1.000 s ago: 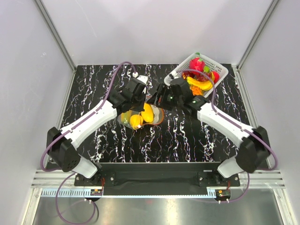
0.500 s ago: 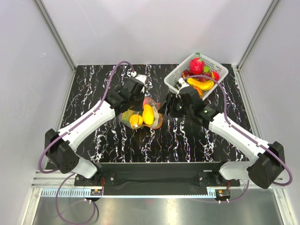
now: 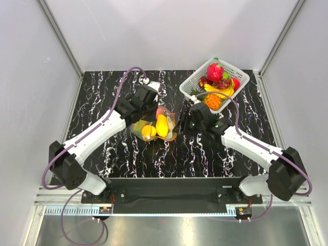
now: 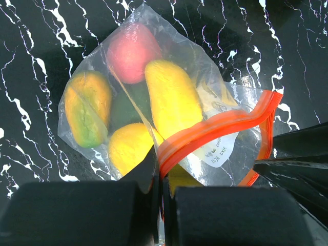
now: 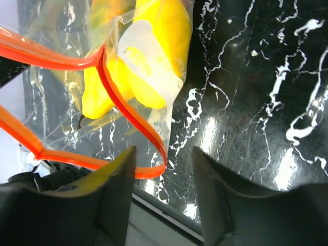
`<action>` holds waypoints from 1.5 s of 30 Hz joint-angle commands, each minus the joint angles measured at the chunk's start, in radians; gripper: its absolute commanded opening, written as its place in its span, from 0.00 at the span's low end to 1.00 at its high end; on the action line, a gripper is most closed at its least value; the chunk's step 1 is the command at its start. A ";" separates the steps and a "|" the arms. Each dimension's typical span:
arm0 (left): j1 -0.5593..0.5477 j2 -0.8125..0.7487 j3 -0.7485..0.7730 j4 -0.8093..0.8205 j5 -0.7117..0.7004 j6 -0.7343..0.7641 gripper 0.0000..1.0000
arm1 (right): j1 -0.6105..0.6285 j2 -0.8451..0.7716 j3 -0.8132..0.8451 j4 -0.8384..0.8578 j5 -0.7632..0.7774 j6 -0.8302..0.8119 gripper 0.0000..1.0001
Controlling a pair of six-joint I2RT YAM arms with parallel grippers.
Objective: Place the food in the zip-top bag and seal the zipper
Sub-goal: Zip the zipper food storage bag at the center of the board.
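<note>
Lying on the dark surface (image 3: 102,102) from above, one zip-top bag (image 3: 156,125) is sitting apart from one basket (image 3: 241,78). Left wrist: the left claw (image 4: 159,174) is pinching the zipper (image 4: 215,128); at least five foods (image 4: 171,97) are resting inside. Right wrist: the right claw (image 5: 164,151) is half open, empty.

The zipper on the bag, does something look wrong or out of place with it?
Yes. The zipper gapes in a wide loop at the zip-top bag's mouth, so it is unsealed although toy fruits are inside. The left gripper pinches one end of it; the right gripper is open near the other.
</note>
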 commanded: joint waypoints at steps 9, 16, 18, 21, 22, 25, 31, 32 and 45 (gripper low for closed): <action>-0.037 -0.046 0.014 0.024 0.096 0.017 0.00 | 0.027 -0.040 0.072 -0.022 0.069 0.016 0.00; -0.143 -0.038 0.047 0.033 0.174 0.015 0.07 | 0.027 -0.161 0.118 -0.181 0.172 0.028 0.00; -0.160 -0.040 0.057 0.038 0.253 0.030 0.25 | 0.029 -0.163 0.141 -0.212 0.200 0.022 0.00; -0.163 -0.101 0.024 0.051 0.248 0.040 0.47 | 0.027 -0.160 0.147 -0.247 0.231 0.019 0.00; -0.163 -0.127 0.012 0.056 0.242 0.041 0.54 | 0.027 -0.161 0.143 -0.241 0.231 0.022 0.00; -0.163 -0.219 -0.018 0.058 0.240 0.064 0.90 | 0.027 -0.169 0.133 -0.244 0.240 0.027 0.00; -0.162 -0.435 -0.133 0.036 0.117 0.103 0.99 | 0.027 -0.187 0.146 -0.253 0.260 0.028 0.00; -0.162 -0.479 -0.182 0.073 0.101 0.095 0.99 | 0.027 -0.187 0.150 -0.256 0.263 0.027 0.00; -0.166 -0.796 -0.785 0.667 0.173 0.020 0.98 | 0.027 -0.170 0.193 -0.275 0.263 0.038 0.00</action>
